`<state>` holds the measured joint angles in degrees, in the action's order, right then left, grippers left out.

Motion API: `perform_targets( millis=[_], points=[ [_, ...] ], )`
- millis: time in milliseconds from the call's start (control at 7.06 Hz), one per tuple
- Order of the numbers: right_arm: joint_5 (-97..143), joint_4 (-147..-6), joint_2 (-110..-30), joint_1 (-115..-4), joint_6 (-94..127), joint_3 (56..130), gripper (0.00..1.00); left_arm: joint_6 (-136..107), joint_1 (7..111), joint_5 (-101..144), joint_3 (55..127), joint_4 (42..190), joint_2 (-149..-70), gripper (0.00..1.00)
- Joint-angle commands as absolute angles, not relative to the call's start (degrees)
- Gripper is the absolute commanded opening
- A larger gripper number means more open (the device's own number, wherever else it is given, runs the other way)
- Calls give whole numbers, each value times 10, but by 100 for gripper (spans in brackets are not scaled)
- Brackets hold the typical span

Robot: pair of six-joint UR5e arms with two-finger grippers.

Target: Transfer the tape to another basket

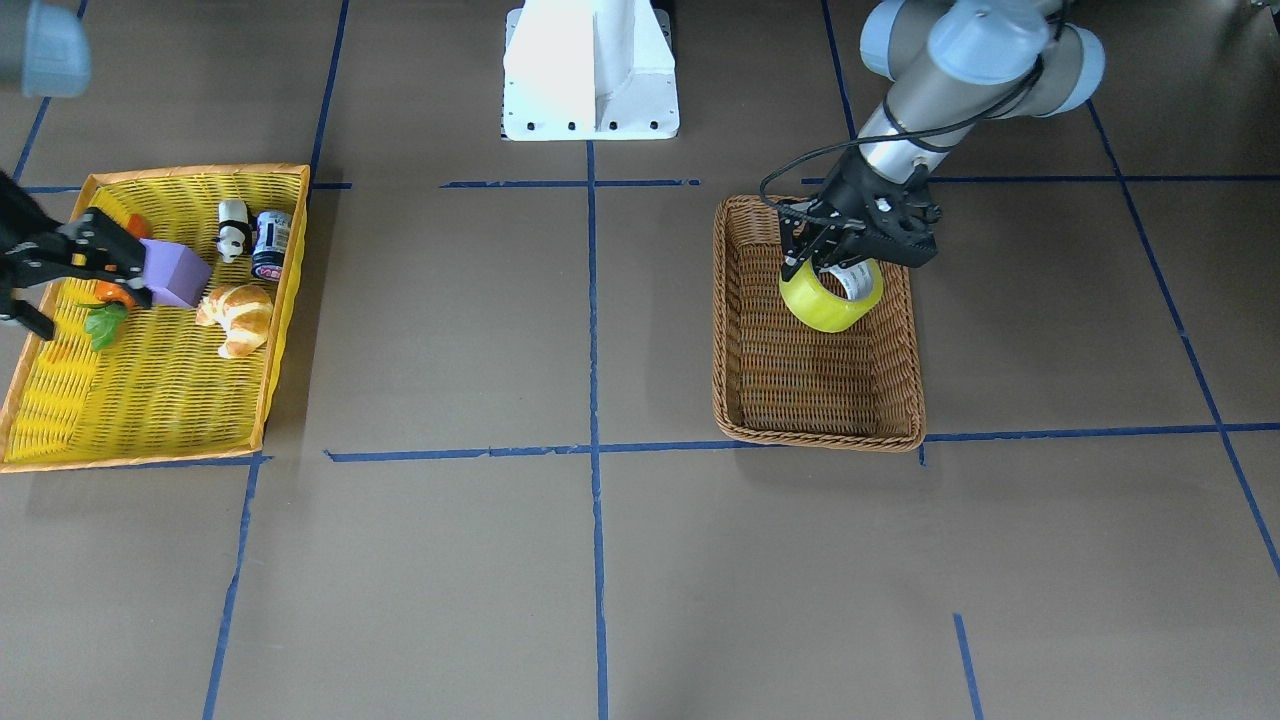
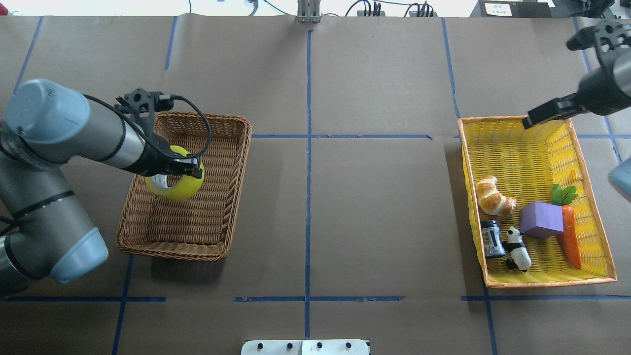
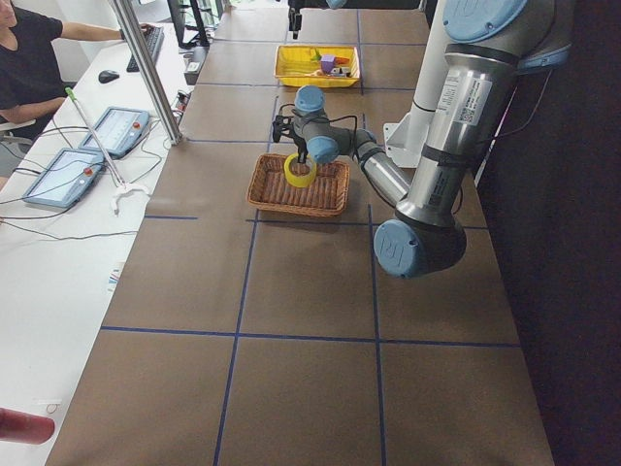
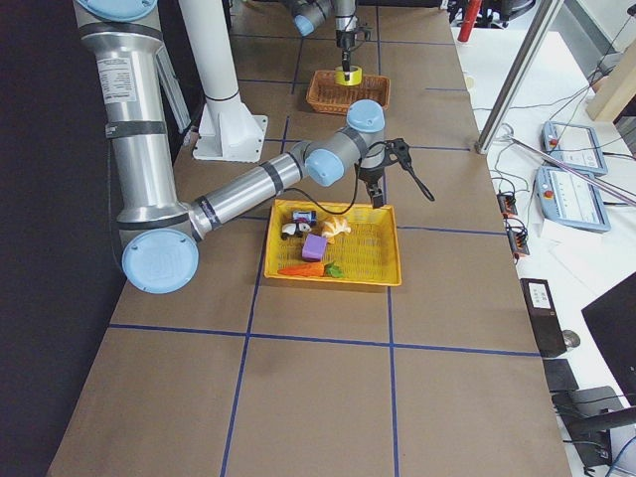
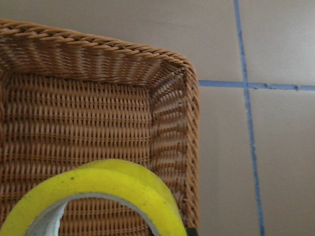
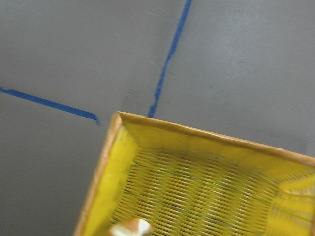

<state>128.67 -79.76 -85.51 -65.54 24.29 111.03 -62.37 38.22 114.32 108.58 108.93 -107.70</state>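
No writing is legible anywhere. The tape (image 1: 826, 308) has dark print on its white core, the small can (image 1: 270, 243) wears a label, and the left arm (image 3: 454, 92) carries a sticker; all are too small to read.

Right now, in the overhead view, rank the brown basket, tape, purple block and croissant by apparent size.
1. brown basket
2. tape, held slightly nearer the camera, but clearly second
3. purple block and croissant: too alike to rank
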Motion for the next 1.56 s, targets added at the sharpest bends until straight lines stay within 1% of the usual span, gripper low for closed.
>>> perform_targets(
  millis=[0, 142, 283, 425, 567, 709, 992, 1134, 1417],
  points=[
    [1295, -859, -887, -716, 112, 1100, 100, -603, 327, 1079, 1084, 1029, -1080, 1],
    [1329, -864, -891, -751, 84, 1076, 100, -603, 320, 1072, 1082, 1007, -1085, 14],
    [1365, -859, -909, -793, 27, 1037, 100, -604, 318, 1046, 1085, 1000, -1091, 99],
    [1373, -862, -909, -830, -34, 1012, 100, -597, 324, 1037, 1087, 998, -1087, 100],
    [1371, -867, -910, -844, -43, 1004, 100, -548, 337, 1045, 1089, 991, -1090, 100],
    [1370, -881, -911, -854, -38, 995, 100, -509, 379, 1087, 1097, 944, -1090, 100],
    [1363, -875, -926, -855, -38, 972, 100, -403, 478, 1175, 1100, 923, -1079, 100],
    [1364, -875, -946, -855, -38, 972, 100, -346, 523, 1206, 1100, 908, -1059, 100],
    [1363, -875, -947, -858, -36, 965, 100, -208, 637, 1278, 1084, 904, -994, 100]
  ],
)
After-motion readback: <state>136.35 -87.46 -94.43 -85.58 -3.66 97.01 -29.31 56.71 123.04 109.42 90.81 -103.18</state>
